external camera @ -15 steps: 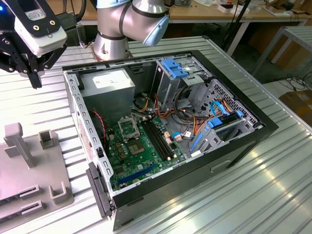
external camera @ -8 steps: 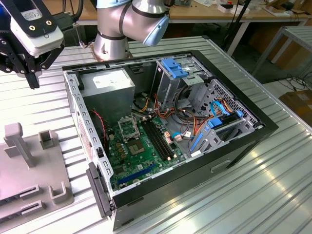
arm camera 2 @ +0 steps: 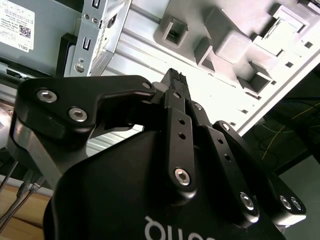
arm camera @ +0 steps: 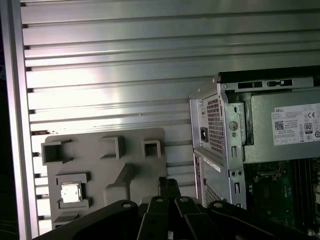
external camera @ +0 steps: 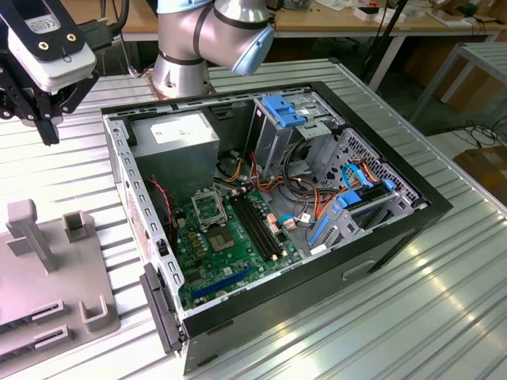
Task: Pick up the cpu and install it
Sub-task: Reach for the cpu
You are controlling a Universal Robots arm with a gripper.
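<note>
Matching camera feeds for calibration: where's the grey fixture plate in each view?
Exterior view: grey fixture plate on the table at the exterior view's left, beside the computer case.
First wrist view: plate flat on the ribbed table beside the case, cpu in one pocket.
Second wrist view: plate beyond the gripper.
Shared landmark: the case's labelled power supply.

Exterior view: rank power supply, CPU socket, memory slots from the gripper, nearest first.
From the gripper:
1. Power supply, exterior view's left of the case.
2. CPU socket, on the board.
3. Memory slots, toward the exterior view's right.
</note>
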